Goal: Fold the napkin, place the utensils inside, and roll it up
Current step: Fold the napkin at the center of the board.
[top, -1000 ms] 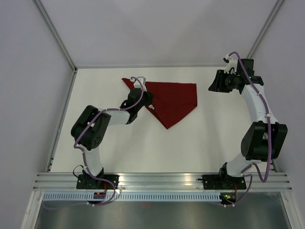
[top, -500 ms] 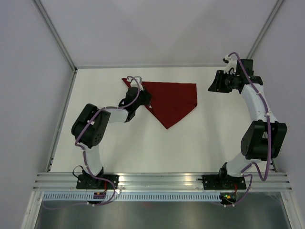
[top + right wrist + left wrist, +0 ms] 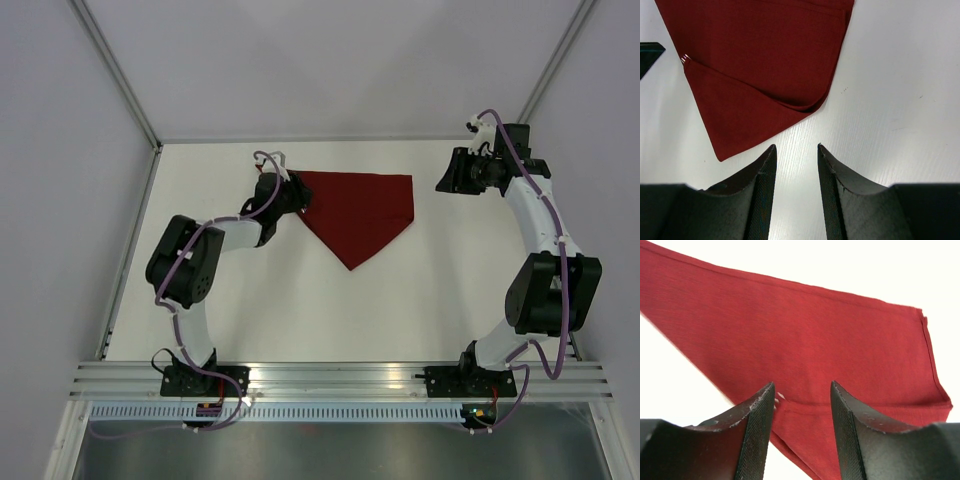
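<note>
Napkin (image 3: 358,212) lies flat on the tabletop (image 3: 300,300), upper centre of the overhead view, folded to a triangle with its long edge toward the top of the frame and its point toward the bottom. The right wrist view shows a second flap laid over the lower left part of the triangle. A small pale silvery-pink tip shows at the left end of that flap's crease; judged to be the fork (image 3: 686,59), tucked under the flap with the rest hidden. No other utensil is visible anywhere on the tabletop. Left fingers (image 3: 757,430) are above the napkin's lower left edge, parted, with only cloth seen beyond the gap and nothing pinched between them. Right fingers (image 3: 760,185) hang at the upper right of the overhead view, apart from the napkin's right corner, also parted and empty, with bare tabletop in the gap. Progress, as judged: fold done and fork apparently inside. The roll is not yet begun, since the cloth shows no curl or tube anywhere. Left to do: roll the whole bundle up, probably starting from the side that holds the fork.
</note>
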`<state>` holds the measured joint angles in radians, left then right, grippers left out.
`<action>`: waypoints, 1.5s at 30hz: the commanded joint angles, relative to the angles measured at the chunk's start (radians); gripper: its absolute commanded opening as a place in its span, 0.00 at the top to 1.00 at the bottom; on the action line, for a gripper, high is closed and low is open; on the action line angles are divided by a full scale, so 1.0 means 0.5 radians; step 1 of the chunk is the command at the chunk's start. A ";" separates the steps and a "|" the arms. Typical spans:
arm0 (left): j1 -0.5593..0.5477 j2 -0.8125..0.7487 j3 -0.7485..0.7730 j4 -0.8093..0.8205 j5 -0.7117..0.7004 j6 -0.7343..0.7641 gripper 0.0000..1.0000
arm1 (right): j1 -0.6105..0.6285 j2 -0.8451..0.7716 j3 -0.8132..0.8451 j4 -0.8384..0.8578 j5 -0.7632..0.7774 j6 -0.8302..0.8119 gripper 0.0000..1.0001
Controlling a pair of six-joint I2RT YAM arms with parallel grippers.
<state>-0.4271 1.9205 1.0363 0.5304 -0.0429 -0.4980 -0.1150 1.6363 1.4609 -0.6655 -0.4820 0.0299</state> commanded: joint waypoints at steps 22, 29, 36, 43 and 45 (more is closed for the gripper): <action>0.618 0.561 1.155 -0.855 -0.055 -0.464 0.14 | 0.037 0.074 -0.016 0.027 -0.042 -0.017 0.57; 0.615 0.693 1.351 -1.005 -0.098 -0.489 0.22 | 0.043 0.108 -0.010 0.024 -0.036 -0.014 0.57; 0.618 0.776 1.437 -1.049 -0.163 -0.559 0.32 | 0.043 0.093 -0.016 0.012 -0.039 -0.023 0.59; 0.618 0.847 1.502 -1.110 -0.169 -0.636 0.33 | 0.040 0.062 -0.038 0.006 -0.036 -0.020 0.59; 0.615 0.862 1.517 -1.131 -0.193 -0.676 0.34 | 0.040 0.062 -0.041 0.003 -0.042 -0.020 0.59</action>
<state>-0.1200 2.3344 1.7428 -0.0101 -0.1192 -0.7696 -0.0971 1.6882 1.4448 -0.6685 -0.4850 0.0227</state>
